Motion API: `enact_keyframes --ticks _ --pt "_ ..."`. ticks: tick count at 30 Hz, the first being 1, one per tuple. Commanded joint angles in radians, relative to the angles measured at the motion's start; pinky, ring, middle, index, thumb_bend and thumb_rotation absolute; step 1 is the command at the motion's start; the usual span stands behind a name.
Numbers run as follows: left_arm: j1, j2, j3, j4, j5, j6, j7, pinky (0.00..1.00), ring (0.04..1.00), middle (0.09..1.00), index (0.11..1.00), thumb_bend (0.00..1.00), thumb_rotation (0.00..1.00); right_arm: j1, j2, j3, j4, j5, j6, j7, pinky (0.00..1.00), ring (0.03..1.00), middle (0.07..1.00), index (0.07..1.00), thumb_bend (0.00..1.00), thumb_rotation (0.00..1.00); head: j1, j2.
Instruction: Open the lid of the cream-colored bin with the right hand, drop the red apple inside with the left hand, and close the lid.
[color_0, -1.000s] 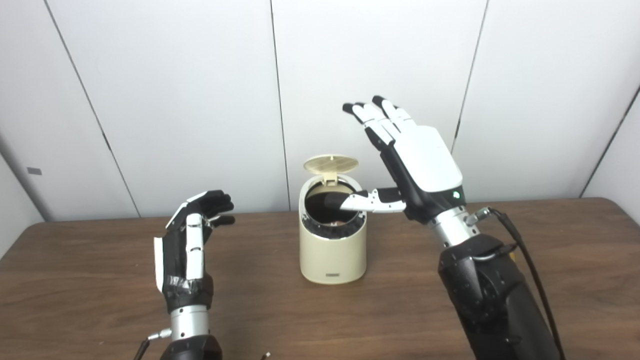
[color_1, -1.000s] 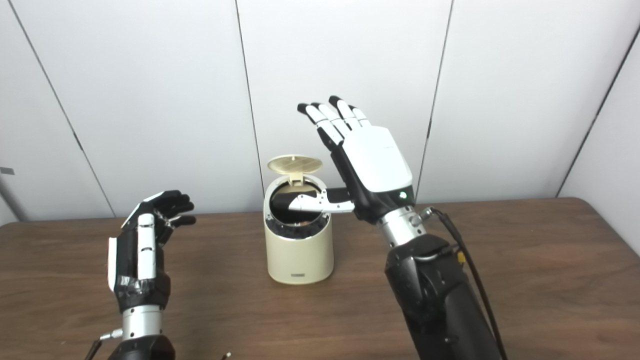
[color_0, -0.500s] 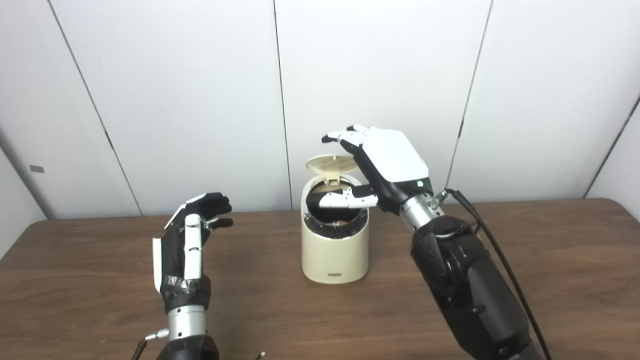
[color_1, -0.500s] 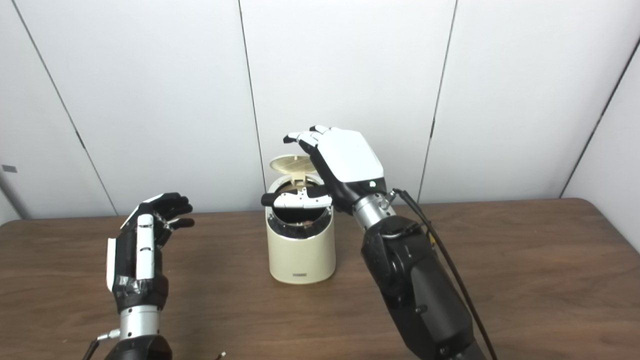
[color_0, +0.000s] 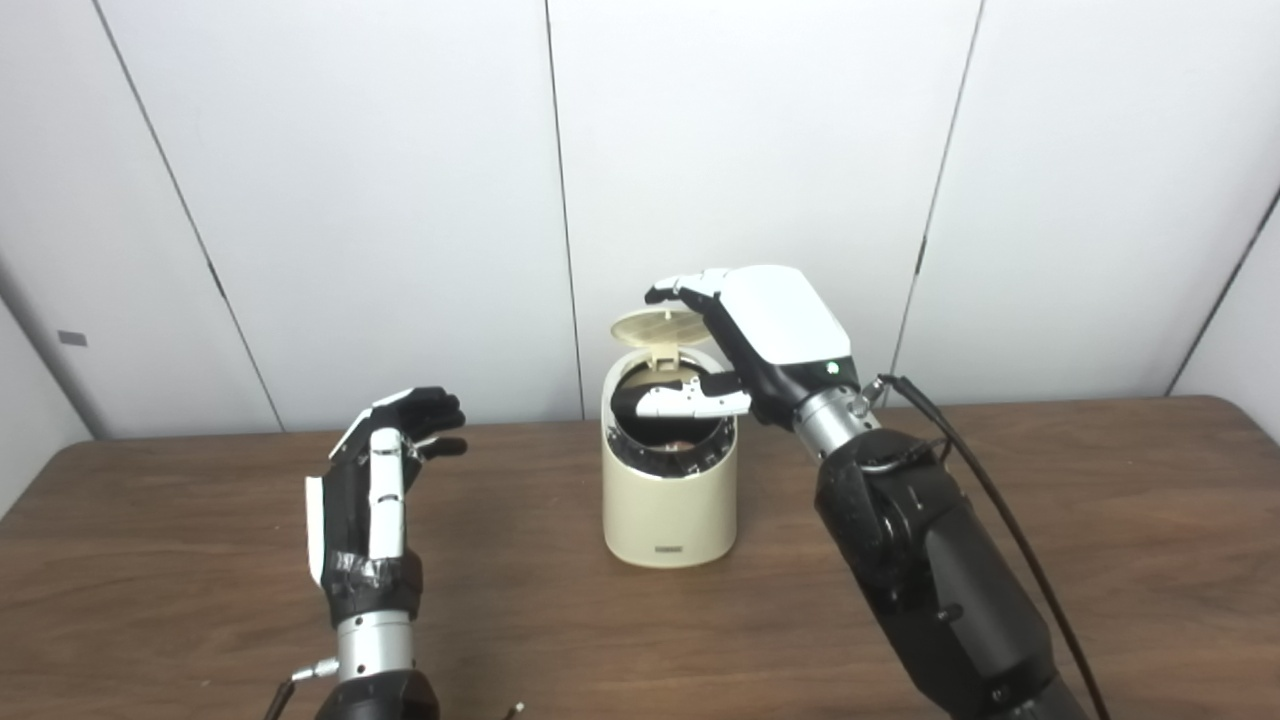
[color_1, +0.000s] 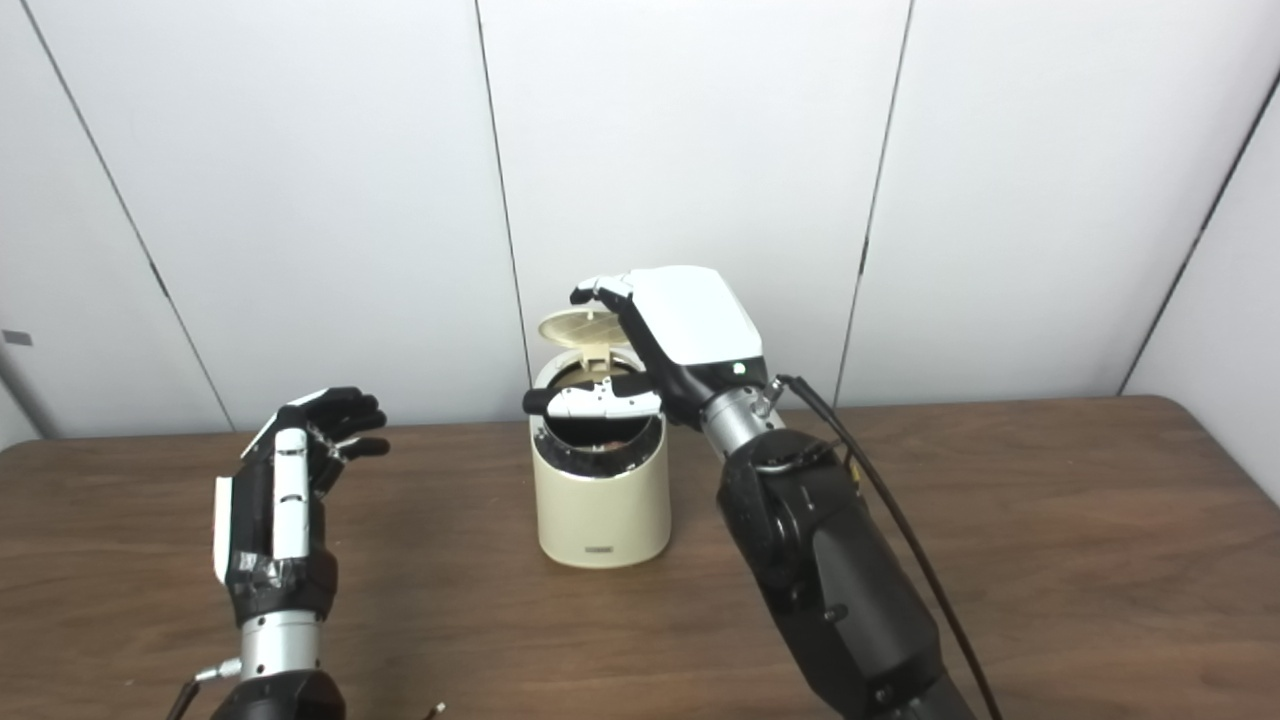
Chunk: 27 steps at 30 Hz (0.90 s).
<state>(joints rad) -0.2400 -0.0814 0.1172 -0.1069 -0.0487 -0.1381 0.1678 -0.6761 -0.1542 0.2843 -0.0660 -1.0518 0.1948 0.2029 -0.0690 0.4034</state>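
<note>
1. Cream-colored bin (color_0: 668, 500) upright mid-counter (color_0: 1000, 450), lid (color_0: 663, 324) raised on the rear hinge, dark mouth exposed.
2. Right hand (color_0: 765, 335) arched over the bin's right rim: fingers (color_0: 680, 290) curled loosely just above the lid's top edge, thumb lying across the mouth, clamped on nothing; contact with the lid not clear.
3. Left hand (color_0: 375, 480) upright, well left of the bin, fingers together, partly curled and empty.
4. Red apple not clearly visible; a faint reddish patch deep inside the bin, too dim to confirm. Judged stage: closing the lid.
5. Risk: thumb lying across the mouth could be pinched under the descending lid, leaving it short of latching.
6. Risk: sideways or rearward push from the fingers could slide or tip the light bin on the smooth counter.
7. Risk: fingers slipping off the thin lid edge, letting it spring back up.
</note>
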Motion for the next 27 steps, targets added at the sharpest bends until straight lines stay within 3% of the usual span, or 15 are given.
enact_keyframes --ticks 1,11,18,27 --pt "-0.037 -0.001 -0.001 -0.015 0.008 -0.035 0.003 0.55 0.631 0.628 0.601 0.29 0.77 -0.029 0.007 -0.012 -0.035 0.016 -0.014 -0.056 0.76 0.800 0.737 0.709 0.77 0.89 0.000 0.003" --pt "-0.045 -0.007 -0.002 -0.016 0.007 -0.036 0.006 0.54 0.625 0.625 0.597 0.27 0.76 0.001 0.007 -0.003 -0.050 0.035 -0.022 -0.107 0.73 0.750 0.657 0.615 0.76 0.91 0.002 0.004" --pt "-0.046 -0.013 -0.005 -0.026 0.013 -0.034 0.013 0.55 0.623 0.621 0.594 0.28 0.77 0.012 -0.004 0.005 -0.071 0.037 -0.023 -0.090 0.74 0.735 0.632 0.608 0.79 0.95 0.009 0.011" --pt "-0.041 -0.020 -0.012 -0.056 0.019 -0.020 0.019 0.55 0.624 0.620 0.594 0.28 0.78 0.045 -0.026 0.026 -0.101 0.036 -0.026 -0.050 0.74 0.742 0.646 0.615 0.76 0.90 0.017 0.026"
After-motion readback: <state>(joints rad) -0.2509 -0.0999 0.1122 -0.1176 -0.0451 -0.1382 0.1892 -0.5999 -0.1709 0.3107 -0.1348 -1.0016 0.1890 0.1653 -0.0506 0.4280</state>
